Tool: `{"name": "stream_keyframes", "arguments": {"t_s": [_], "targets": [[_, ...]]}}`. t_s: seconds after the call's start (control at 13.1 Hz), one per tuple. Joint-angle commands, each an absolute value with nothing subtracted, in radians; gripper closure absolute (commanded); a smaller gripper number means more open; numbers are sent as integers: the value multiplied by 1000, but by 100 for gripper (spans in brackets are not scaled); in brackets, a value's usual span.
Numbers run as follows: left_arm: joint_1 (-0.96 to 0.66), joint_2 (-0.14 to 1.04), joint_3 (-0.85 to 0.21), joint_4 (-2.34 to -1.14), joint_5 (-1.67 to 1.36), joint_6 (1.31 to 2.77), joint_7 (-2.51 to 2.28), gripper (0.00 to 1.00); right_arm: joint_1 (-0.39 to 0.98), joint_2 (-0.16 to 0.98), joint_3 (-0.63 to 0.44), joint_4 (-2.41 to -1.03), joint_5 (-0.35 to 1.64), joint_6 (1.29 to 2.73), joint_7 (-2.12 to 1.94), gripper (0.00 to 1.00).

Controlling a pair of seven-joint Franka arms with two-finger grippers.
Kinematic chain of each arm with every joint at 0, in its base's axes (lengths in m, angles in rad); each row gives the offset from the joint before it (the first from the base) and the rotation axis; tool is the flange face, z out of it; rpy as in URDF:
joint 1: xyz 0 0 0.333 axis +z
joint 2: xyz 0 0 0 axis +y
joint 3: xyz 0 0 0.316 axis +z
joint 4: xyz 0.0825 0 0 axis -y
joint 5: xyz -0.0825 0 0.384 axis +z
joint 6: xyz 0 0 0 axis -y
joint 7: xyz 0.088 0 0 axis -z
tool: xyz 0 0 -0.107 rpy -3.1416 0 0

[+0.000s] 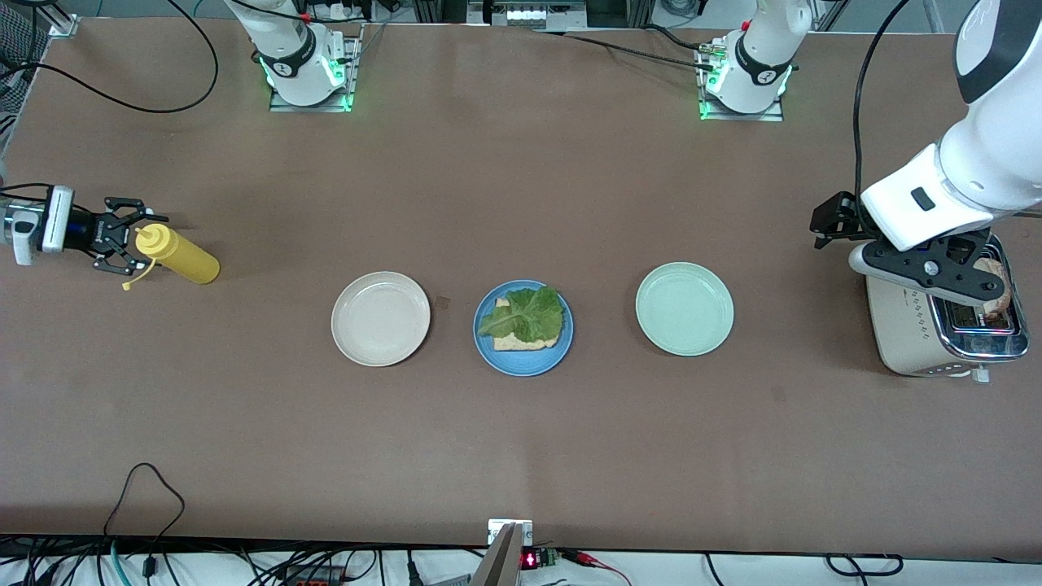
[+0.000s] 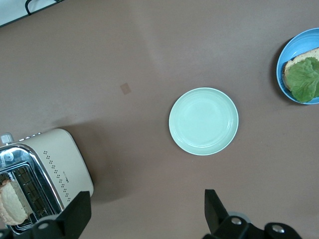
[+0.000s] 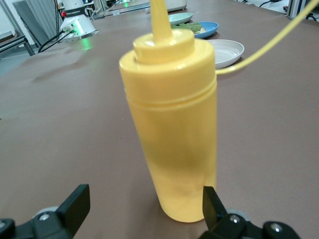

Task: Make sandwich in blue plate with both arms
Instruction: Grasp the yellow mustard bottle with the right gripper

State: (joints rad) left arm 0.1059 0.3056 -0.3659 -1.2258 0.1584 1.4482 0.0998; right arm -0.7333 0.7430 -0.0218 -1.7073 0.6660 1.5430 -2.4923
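One bread slice [image 1: 521, 335] and lettuce [image 1: 525, 313] sit on the blue plate [image 1: 488, 352]; the top slice waits in the toaster [image 1: 912, 325]. Left pincer [image 1: 961, 273] gapes empty over it; right pincer [image 1: 122, 236] gapes beside the mustard bottle [image 1: 179, 254].

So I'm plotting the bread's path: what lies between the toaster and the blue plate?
Only the mint-green plate, empty, sits between the toaster and the blue plate; the front view shows it.

txt: none legible | labels: none | nos/signs: none
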Motion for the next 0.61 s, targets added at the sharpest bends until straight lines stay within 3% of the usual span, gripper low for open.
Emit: {"name": "stream_keyframes", "arguments": {"t_s": [0.0,0.53], "targets": [[107,296,-370,-1226,166,1436,95,0,-752,805,3,-1646,712,1528,-2505,0],[107,296,-373,-1224,164,1433,95,0,-741,861,43,-1628,744,1549,-2503,0]]}}
